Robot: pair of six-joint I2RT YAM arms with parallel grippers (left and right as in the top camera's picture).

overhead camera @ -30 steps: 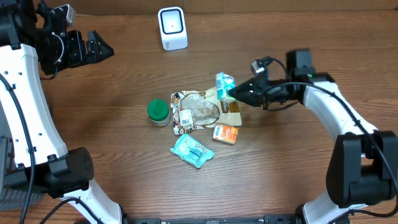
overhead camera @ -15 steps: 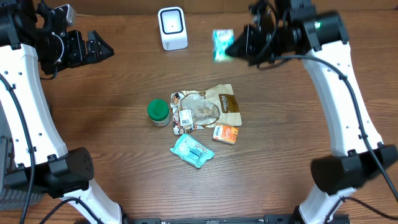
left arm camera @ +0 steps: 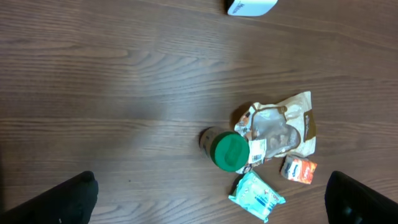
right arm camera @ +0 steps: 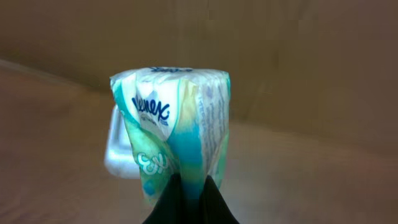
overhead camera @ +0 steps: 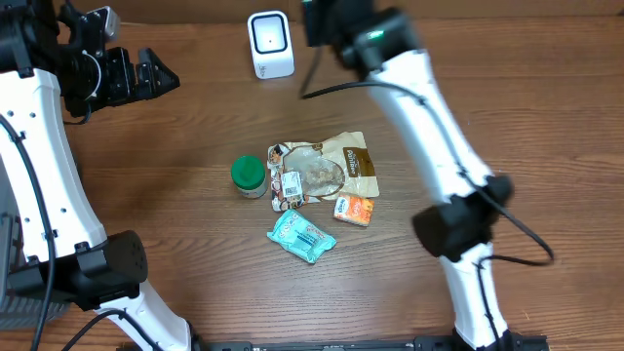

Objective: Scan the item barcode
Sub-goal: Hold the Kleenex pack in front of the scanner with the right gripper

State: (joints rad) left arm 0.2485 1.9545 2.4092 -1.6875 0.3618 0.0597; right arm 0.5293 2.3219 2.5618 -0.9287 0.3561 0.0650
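The right gripper pinches the lower end of a Kleenex pack, its jaws pressed together on the wrapper. The pack is held in the air to the right of the white scanner at the far side of the table. The left gripper hangs spread wide at far left, holding nothing. Mid-table, close together, lie a green-lidded jar, a snack bag, an orange packet and a teal pack
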